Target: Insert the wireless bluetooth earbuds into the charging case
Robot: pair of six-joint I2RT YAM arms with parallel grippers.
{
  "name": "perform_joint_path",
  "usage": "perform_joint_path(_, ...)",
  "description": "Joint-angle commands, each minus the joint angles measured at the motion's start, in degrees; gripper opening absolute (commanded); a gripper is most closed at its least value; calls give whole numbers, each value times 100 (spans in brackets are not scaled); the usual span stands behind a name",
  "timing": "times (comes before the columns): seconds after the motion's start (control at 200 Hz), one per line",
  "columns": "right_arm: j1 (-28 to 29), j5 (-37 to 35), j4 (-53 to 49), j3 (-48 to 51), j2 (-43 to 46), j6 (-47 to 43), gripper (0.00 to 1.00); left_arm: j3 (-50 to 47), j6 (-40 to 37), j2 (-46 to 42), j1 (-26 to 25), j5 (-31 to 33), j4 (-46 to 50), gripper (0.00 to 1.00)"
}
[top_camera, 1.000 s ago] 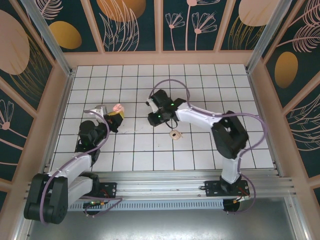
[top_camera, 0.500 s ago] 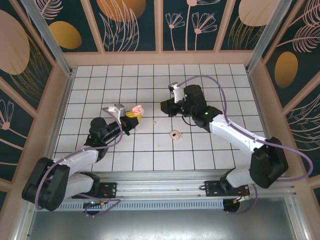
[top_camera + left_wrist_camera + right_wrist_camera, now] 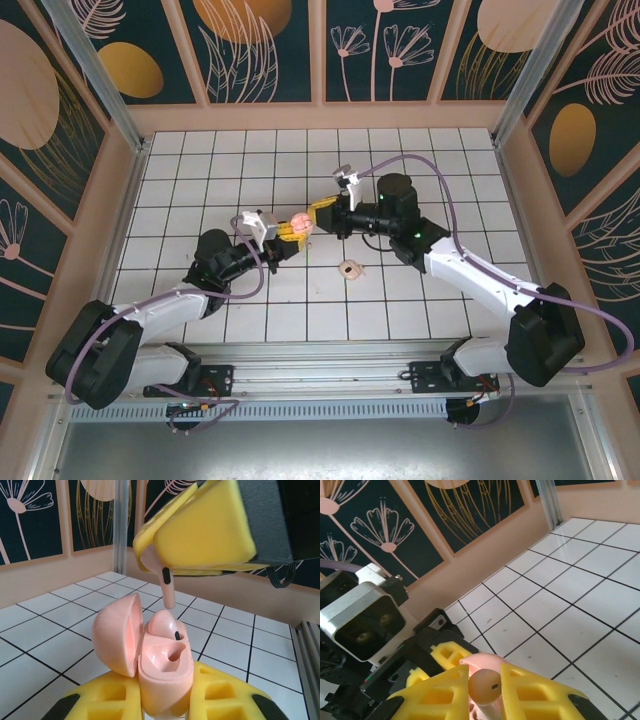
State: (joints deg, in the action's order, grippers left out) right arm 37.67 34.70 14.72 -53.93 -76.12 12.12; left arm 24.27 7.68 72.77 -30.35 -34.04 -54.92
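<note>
1. The case (image 3: 167, 675) is held up off the table (image 3: 200, 160), open and upright, with its lid (image 3: 116, 639) swung out to the left.
2. The left tool (image 3: 288, 231) clamps the case at its base between yellow pads. Its jaws are closed in to the case's width.
3. The seated earbud (image 3: 165, 622) sits in the far socket of the case. The near socket shows its pale hollow.
4. The held earbud (image 3: 168, 587) hangs stem-down just above the case. The right tool (image 3: 485, 692) pinches its head, its jaws drawn in narrowly on it.
5. The left wrist view shows the sockets, the lid's inside and the hanging stem. The stem's tip is very close to the seated earbud, and I cannot tell whether they touch.
6. The right wrist view shows the round head of the held earbud between the yellow pads, with a sliver of pink case under it. The left tool's pads and camera housing lie beyond.
7. The top view shows the two tools meeting tip to tip near the middle of the table, with the case as a small pink spot between them.
8. A ring-shaped piece (image 3: 350, 268) lies flat on the table nearer the arm bases, to the right of the case and apart from both tools.
9. Open white tiles lie on every side of the meeting point. The walls and the corner posts stand well apart from both tools.
</note>
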Motion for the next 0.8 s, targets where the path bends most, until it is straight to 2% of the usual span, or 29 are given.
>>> perform_joint_path(0.0,73,229,447,50,80,-67,19,183,-121,44,-42,-12,-195,5)
perform_joint_path(0.48,263,266,864,117,-165,42,19,227,87,9,-46,-30,-322,5)
perform_joint_path(0.796,285,111,736,212,-232,-27,19,226,241,-97,-48,-19,-479,5)
